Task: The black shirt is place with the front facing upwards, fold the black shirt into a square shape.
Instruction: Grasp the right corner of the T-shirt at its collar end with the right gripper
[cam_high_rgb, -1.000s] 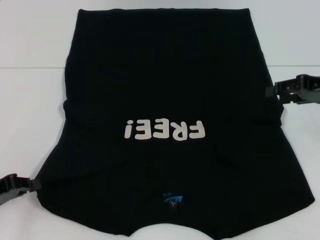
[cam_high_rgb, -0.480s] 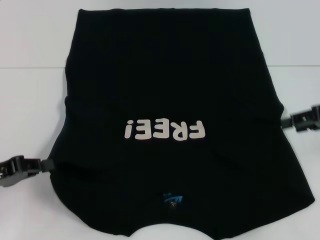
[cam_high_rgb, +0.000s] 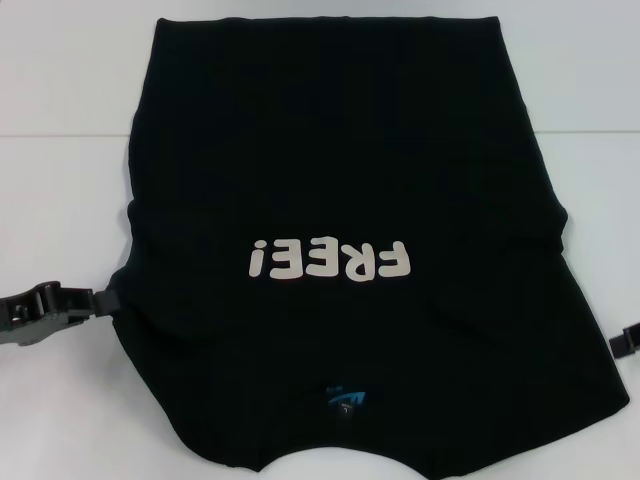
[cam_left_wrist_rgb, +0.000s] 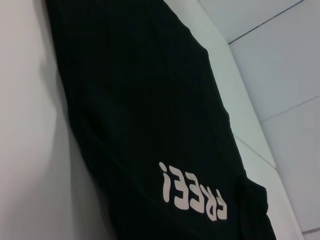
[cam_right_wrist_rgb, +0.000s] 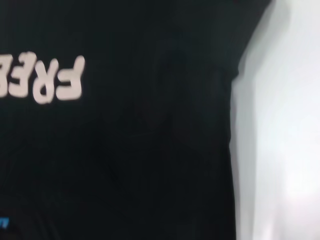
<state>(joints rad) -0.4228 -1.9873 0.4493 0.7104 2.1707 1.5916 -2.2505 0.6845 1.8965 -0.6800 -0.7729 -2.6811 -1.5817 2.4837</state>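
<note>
Black cloth, plain and matte: the black shirt (cam_high_rgb: 340, 250) lies spread flat on the white table (cam_high_rgb: 60, 130), front side up, covering most of the surface ahead of the robot. Its hem lies at the far end and its collar at the near end. Pale pinkish-white "FREE!" lettering (cam_high_rgb: 330, 260) runs across the chest and reads upside down from the robot's position. A small blue neck label (cam_high_rgb: 347, 400) sits inside the collar at the near edge. The left sleeve appears folded in and the right one still sticks out, giving the sides angled outlines with shallow creases.

Left gripper (cam_high_rgb: 110, 298) sits low at the shirt's left edge, level with the lettering, its fingers closed on the cloth. Right gripper (cam_high_rgb: 625, 341) shows only as a dark sliver at the frame's right border, just beside the shirt's right edge; its opening cannot be told.
</note>
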